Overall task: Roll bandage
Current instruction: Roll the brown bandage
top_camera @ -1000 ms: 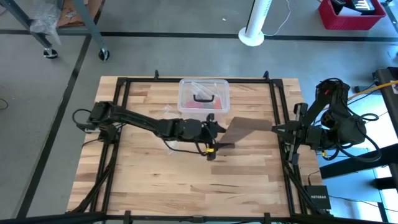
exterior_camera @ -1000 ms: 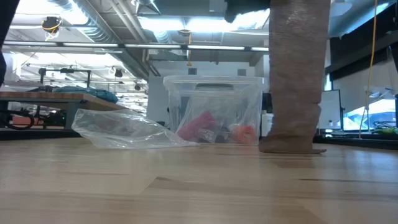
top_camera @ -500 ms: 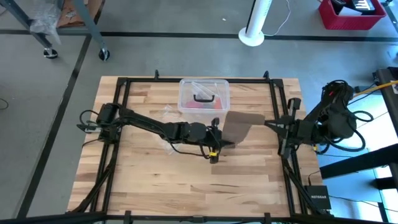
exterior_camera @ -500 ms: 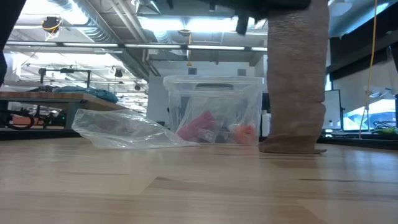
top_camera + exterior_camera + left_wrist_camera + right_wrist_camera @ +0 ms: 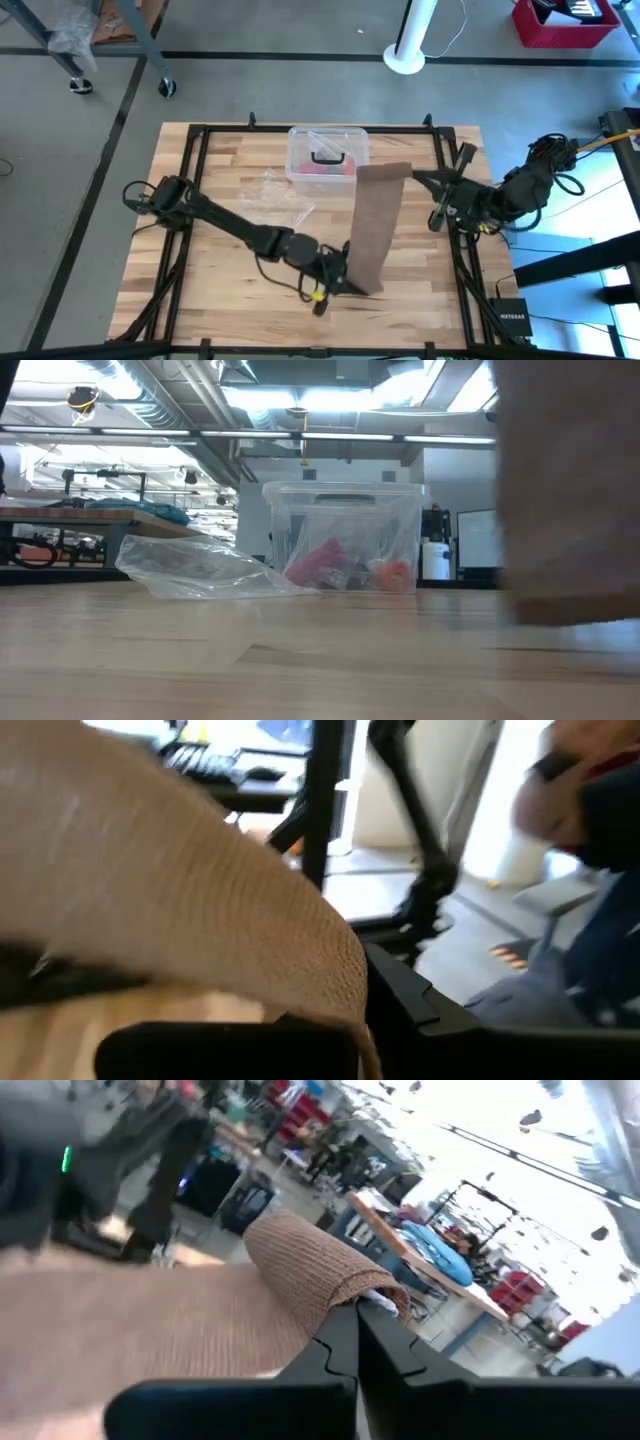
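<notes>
The bandage (image 5: 374,226) hangs stretched above the table, clamped at both ends. The left gripper (image 5: 345,283) grips the near end, the right gripper (image 5: 418,178) the far end. Both sets of jaws are closed on fabric, probably to keep it taut for rolling.

Left end effector (image 5: 345,282) now clamped on bandage (image 5: 372,225), nearer the table's front edge.

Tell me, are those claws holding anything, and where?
Both hold the bandage: the left claw pinches its near end, the right claw its far end.
</notes>
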